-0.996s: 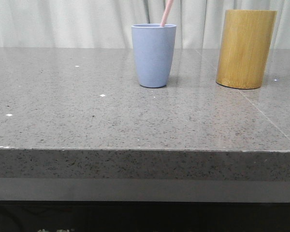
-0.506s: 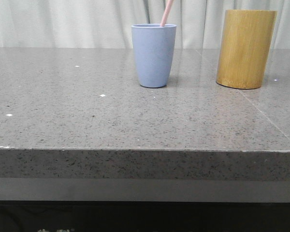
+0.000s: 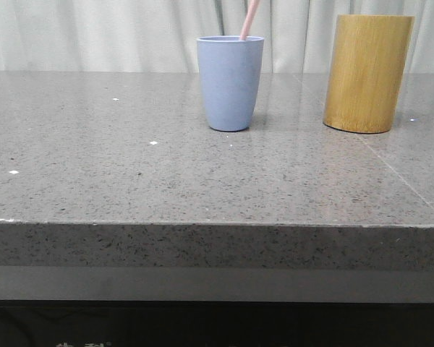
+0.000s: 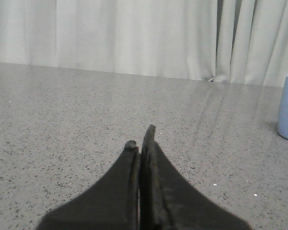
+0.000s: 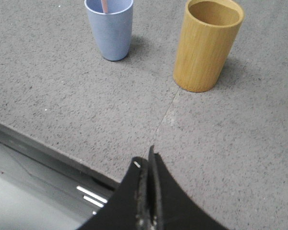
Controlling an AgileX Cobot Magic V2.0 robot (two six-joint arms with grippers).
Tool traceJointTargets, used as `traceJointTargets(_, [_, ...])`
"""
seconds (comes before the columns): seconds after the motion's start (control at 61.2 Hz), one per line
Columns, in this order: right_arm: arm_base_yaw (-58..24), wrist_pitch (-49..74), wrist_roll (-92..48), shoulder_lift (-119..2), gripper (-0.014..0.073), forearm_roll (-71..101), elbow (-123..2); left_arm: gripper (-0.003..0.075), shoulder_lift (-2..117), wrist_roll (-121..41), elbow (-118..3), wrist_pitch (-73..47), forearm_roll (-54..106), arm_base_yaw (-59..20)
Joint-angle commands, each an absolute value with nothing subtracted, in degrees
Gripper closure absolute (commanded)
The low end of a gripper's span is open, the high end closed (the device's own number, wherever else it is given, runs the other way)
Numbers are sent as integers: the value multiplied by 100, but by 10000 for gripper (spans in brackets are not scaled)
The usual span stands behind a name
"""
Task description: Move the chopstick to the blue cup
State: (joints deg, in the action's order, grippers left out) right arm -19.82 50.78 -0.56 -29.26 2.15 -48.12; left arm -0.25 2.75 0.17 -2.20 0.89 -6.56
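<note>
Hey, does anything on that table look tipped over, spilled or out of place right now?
Nothing stands out. The blue cup and the bamboo holder both stand upright and apart on the table. The chopstick leans inside the blue cup. No spills show.

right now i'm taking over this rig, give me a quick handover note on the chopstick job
Left gripper: shut, holding nothing, low over the bare table, the blue cup off to its side.
Right gripper: shut, holding nothing, back near the table's front edge, clear of both containers.
Chopstick: standing in the blue cup, leaning toward the bamboo holder, its top out of the front view.
Bamboo holder: upright beside the cup, apart from it; what shows of its inside in the right wrist view looks empty.
Done: the chopstick is in the blue cup and released.
Left: nothing on the transfer itself, as far as I can see.
</note>
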Motion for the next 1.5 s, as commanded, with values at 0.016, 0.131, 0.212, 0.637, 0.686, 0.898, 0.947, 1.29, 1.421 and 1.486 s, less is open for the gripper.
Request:
traceJointTargets(0.016, [-1563, 4003, -63, -2691, 710, 68, -4529, 739, -157, 327, 87, 256, 92, -651])
traceJointTargets(0.131, [-846, 2723, -63, -2109, 710, 58, -3656, 739, -157, 327, 87, 256, 92, -651])
traceJointTargets(0.212, [-489, 1851, -63, -1650, 710, 64, -2887, 739, -157, 327, 87, 256, 92, -651])
traceJointTargets(0.637, [-226, 181, -63, 148, 710, 104, -126, 739, -157, 327, 87, 256, 92, -651])
traceJointTargets(0.686, [-226, 110, -63, 183, 710, 105, 25, 739, -157, 327, 87, 256, 92, -651])
traceJointTargets(0.898, [-222, -144, -63, 178, 710, 105, 131, 739, -157, 327, 87, 256, 92, -651])
traceJointTargets(0.947, [-222, -192, -63, 178, 710, 105, 131, 739, -157, 327, 87, 256, 92, -651])
traceJointTargets(1.29, [-108, -505, -63, 183, 710, 116, 131, 739, -157, 327, 87, 256, 92, -651])
traceJointTargets(1.421, [4, -505, -63, 183, 710, 116, 131, 739, -157, 327, 87, 256, 92, -651])
traceJointTargets(1.486, [4, -505, -63, 183, 710, 167, 131, 739, -157, 327, 87, 256, 92, -651])
